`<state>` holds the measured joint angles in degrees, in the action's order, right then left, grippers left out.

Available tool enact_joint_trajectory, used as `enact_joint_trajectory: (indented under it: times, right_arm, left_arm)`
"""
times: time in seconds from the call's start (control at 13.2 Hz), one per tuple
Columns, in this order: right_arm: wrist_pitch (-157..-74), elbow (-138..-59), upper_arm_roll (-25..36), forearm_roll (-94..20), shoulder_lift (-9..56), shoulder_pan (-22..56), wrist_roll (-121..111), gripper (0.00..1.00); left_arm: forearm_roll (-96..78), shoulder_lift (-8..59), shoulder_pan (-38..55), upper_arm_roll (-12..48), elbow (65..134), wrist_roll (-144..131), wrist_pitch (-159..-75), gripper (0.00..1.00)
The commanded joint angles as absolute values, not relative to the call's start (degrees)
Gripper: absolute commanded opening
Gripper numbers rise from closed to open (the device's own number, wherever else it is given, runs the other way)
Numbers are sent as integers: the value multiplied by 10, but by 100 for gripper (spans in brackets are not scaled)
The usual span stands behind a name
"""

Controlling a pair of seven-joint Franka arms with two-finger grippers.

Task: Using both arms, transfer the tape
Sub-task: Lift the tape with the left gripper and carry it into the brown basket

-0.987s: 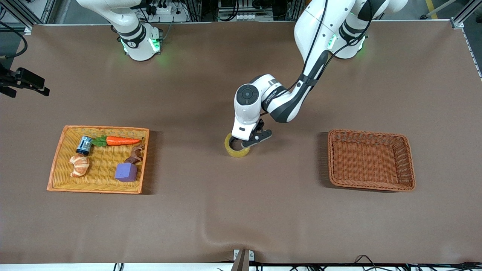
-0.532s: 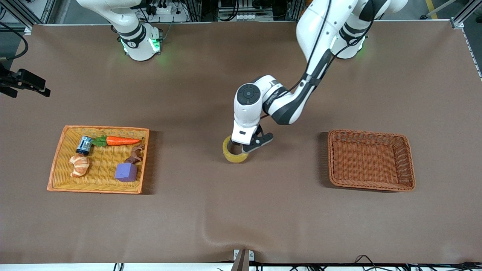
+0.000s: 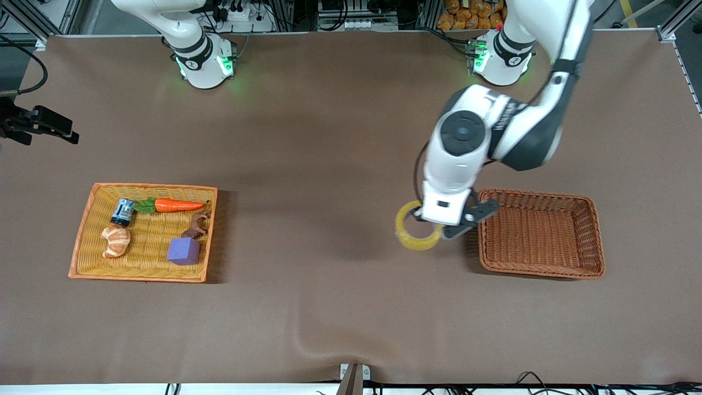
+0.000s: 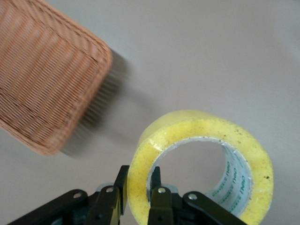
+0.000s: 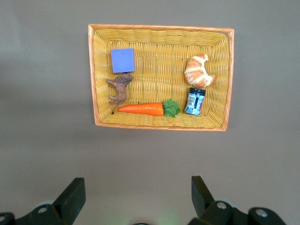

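My left gripper (image 3: 437,222) is shut on the tape (image 3: 408,238), a yellowish translucent ring. One finger is inside the ring and one outside its wall, as the left wrist view shows around the gripper (image 4: 138,176) and the tape (image 4: 187,124). The roll hangs in the air over the table, just beside the empty brown wicker basket (image 3: 537,193), on its side toward the right arm's end. The basket also shows in the left wrist view (image 4: 42,84). My right gripper (image 5: 136,185) is open and empty, waiting high above the table near the orange tray (image 5: 159,28).
The orange wicker tray (image 3: 142,186) at the right arm's end holds a purple cube (image 3: 183,250), a carrot (image 3: 178,206), a croissant (image 3: 115,240), a small can (image 3: 123,212) and a brown figure (image 3: 197,225).
My left gripper has lifted the tape off the table's middle and carried it toward the left arm's end, up to the brown basket's edge. The right arm has barely moved.
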<state>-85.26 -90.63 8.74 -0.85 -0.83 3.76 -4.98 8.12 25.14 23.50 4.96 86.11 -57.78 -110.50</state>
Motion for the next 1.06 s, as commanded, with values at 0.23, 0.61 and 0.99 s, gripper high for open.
enact_joint_trajectory:
  times: [0.23, 0.61, 0.99]
  right_arm:
    - [-855, -904, 82, -2, -9, 34, -42, 100]
    - [-858, -901, 82, -1, -9, 35, -43, 100]
    - [-860, -902, 83, -2, -7, 26, -48, 100]
  left_arm:
    - [86, 189, 85, 62, 966, -333, -1112, 0]
    - [94, 202, 24, 61, 1070, -287, -1262, 0]
    - [94, 236, -26, 61, 1088, -210, -1301, 0]
